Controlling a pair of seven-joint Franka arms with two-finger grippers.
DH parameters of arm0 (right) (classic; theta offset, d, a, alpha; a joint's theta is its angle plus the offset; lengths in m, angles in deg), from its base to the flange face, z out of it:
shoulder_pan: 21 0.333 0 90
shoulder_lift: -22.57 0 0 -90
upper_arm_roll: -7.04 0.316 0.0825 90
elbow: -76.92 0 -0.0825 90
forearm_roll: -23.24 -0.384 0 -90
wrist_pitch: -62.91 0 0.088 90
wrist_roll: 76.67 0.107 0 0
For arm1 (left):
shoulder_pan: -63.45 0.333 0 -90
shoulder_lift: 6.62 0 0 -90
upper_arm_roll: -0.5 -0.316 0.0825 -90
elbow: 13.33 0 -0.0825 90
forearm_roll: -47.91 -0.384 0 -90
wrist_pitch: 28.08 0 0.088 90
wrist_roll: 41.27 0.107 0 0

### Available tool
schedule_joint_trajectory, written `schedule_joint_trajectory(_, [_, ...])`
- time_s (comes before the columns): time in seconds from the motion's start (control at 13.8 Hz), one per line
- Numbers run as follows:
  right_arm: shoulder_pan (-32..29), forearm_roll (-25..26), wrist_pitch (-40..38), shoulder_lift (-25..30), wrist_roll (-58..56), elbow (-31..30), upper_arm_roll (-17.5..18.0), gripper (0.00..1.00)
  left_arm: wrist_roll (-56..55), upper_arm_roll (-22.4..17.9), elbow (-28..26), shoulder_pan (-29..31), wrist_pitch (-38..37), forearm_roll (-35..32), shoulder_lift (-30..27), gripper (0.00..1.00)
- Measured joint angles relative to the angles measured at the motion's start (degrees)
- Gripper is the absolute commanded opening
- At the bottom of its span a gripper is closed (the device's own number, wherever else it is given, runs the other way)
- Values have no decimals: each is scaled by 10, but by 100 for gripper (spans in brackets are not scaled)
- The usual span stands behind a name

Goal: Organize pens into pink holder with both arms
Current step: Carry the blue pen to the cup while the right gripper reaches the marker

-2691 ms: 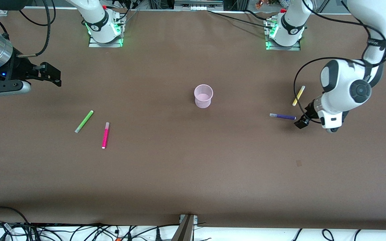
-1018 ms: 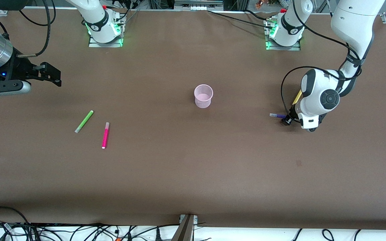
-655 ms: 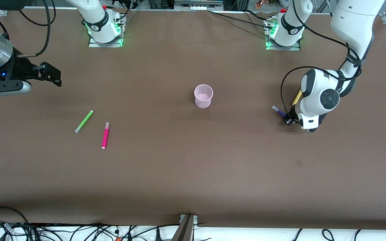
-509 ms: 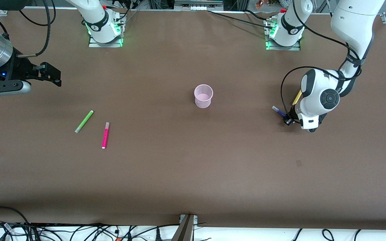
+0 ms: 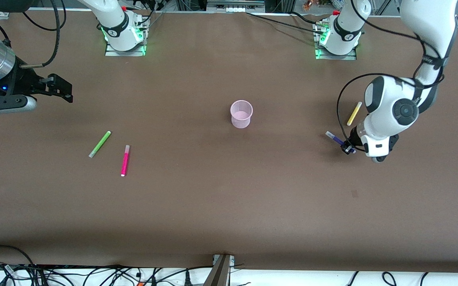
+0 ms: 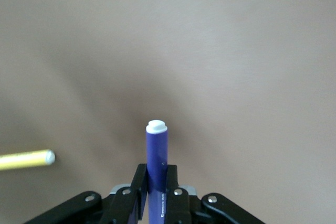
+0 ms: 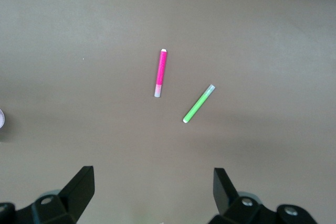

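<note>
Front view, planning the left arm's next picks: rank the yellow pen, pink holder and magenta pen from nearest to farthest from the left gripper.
From the left gripper, shut on the purple pen:
1. Yellow pen, on the table beside it, toward the bases.
2. Pink holder, mid-table.
3. Magenta pen, toward the right arm's end.

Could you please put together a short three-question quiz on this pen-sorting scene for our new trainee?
1. True or false: the pink holder already has a pen in it.
2. Which pen is the left gripper shut on: A green pen, B purple pen, C yellow pen?
3. Fill in: the right gripper is ____, high over its end of the table, above the green pen and the magenta pen.

Key: 1 false; 2 B; 3 open.
</note>
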Motion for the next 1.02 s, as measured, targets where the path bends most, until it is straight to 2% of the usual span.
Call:
schedule_joint_trajectory(0.15, [0, 1, 4, -4, -4, 0, 0, 100, -60, 42, 30, -1, -27, 0, -32, 0])
schedule_joint_trajectory(0.29, [7, 27, 6, -15, -6, 0, 1, 100, -142, 101, 42, -3, -30, -13, -44, 0])
schedule_joint_trajectory(0.44, [17, 55, 11, -37, -6, 0, 1, 100, -251, 156, 45, -6, -30, -78, -44, 0])
schedule_joint_trajectory(0.73, [23, 62, 46, -72, -29, 0, 1, 100, -474, 258, 44, -18, -30, -224, -35, 0])
schedule_joint_trajectory(1.02, [19, 44, 55, -115, -46, -2, -3, 100, -633, 273, 40, -97, -59, -357, -12, 0])
